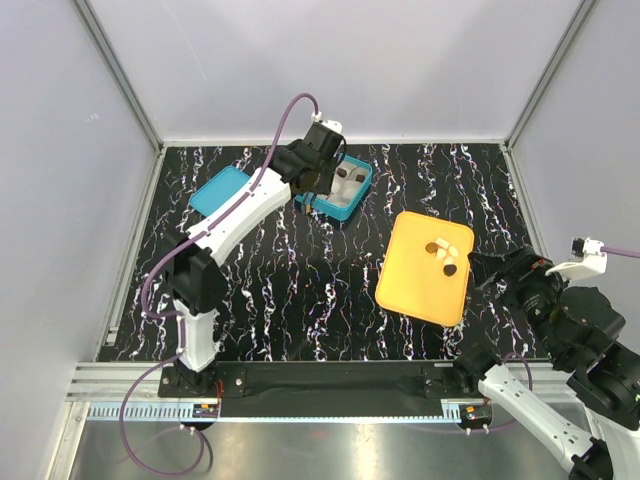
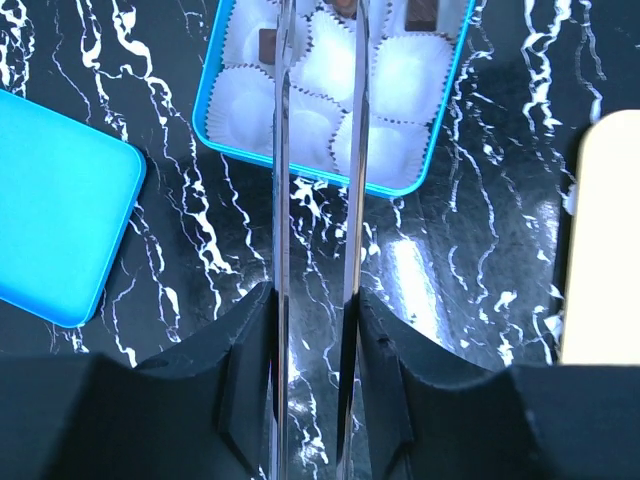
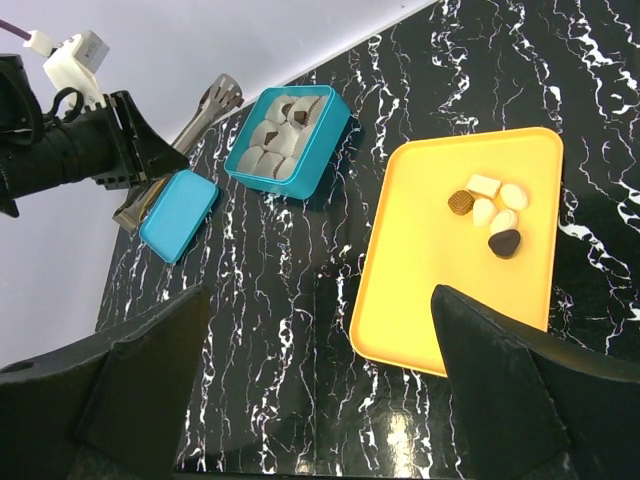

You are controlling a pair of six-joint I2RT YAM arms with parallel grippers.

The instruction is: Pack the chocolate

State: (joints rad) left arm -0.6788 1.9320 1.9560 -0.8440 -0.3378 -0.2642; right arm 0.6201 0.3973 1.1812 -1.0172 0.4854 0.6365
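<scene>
1. Locate the chocolate [image 3: 484, 212]. In the top view, six loose pieces lie in a tight cluster on the yellow tray [image 1: 410, 290], toward the tray's 1 o'clock corner. Four are pale cream and two are dark brown. The tray lies at 3 o'clock from the centre of the table [image 1: 300, 280].

2. Locate the teal box [image 1: 352, 203] at 12 o'clock from the table centre. It is lined with white paper cups [image 2: 390, 150]. In the left wrist view, one dark piece sits in a cup at the box's 10 o'clock side and another at its 1 o'clock edge. Most of the cups you can see there hold nothing.

3. Note the teal lid [image 1: 220, 190], lying flat at 9 o'clock from the box and apart from it.

4. Check the left gripper [image 2: 318, 40]. It hangs over the box. Its long thin fingers [image 2: 281, 150] run parallel with a narrow gap between them. Their tips pass out of the wrist view at 12 o'clock, so you cannot tell whether they pinch anything.

5. Check the right gripper [image 3: 320, 300]. It sits off the tray's 3 o'clock edge in the top view. Its fingers [image 3: 130, 400] are spread wide with nothing between them.
</scene>
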